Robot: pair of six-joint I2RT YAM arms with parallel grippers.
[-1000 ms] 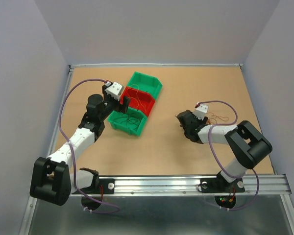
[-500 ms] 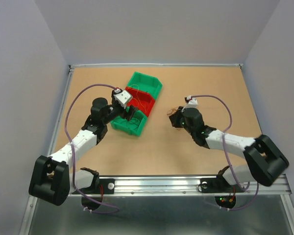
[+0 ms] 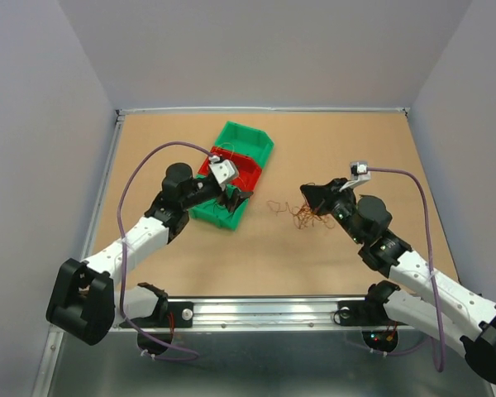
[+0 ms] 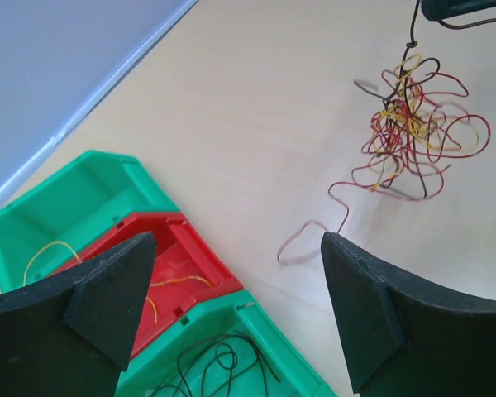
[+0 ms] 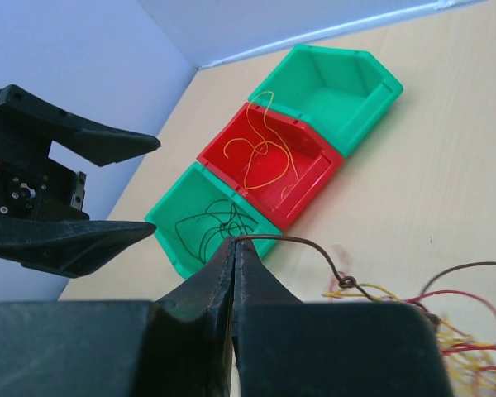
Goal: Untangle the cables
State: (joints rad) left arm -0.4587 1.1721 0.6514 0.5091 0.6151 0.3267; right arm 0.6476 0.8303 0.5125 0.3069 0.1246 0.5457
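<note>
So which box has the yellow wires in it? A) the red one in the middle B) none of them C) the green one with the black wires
A: in the right wrist view, yellow wires lie curled inside the red bin, which sits between the two green bins; the near green bin holds only dark wires.

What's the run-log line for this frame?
left end effector: open, above bins | right end effector: shut on dark wire | wire tangle: lifted
</note>
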